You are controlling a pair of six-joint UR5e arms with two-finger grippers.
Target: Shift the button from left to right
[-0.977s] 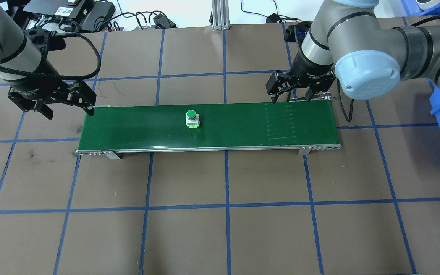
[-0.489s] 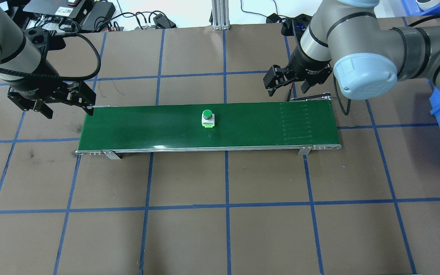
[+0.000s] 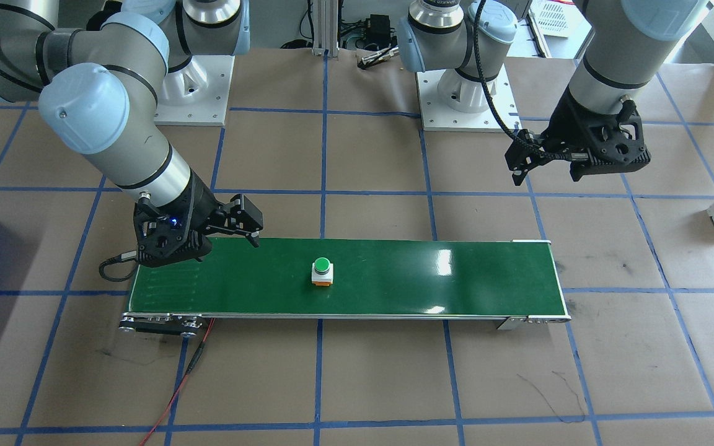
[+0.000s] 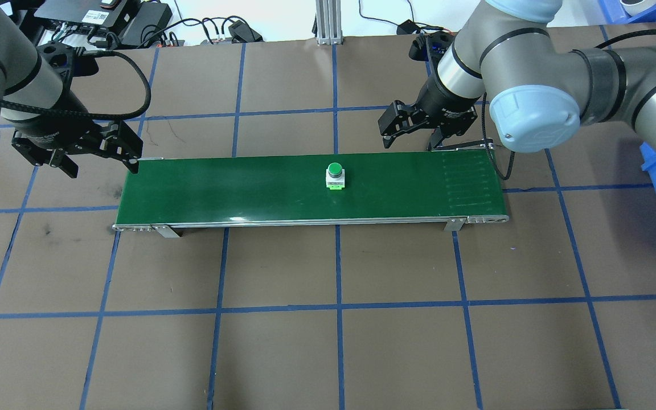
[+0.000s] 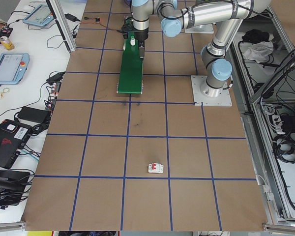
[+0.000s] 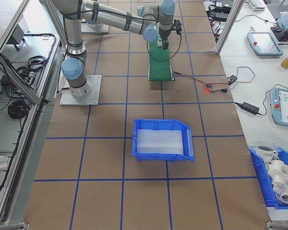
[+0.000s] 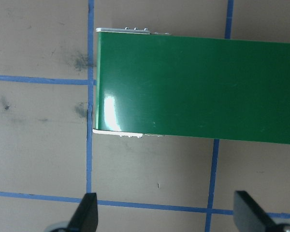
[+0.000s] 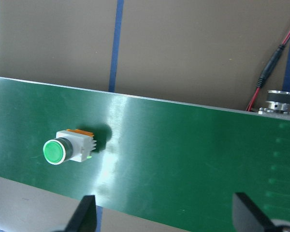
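So the button (image 4: 335,176) is sitting upright about mid-belt on the green conveyor (image 4: 220,188), nothing touching it. The right gripper (image 4: 410,126) hangs just past the belt's far edge, roughly at the button's 2 o'clock in the overhead view, jaws spread wide and empty. The left gripper (image 4: 91,154) is parked off the belt's left end, also wide open with nothing in it.

Looks like the pickup is the right arm's job. To do it cleanly it should centre the jaws over the green cap, come straight down, and close on the boxy white body rather than the round cap, which would probably slip. The button is small and top-heavy looking, so clipping it with a finger could tip it. Squaring the jaws to the flat sides helps too.
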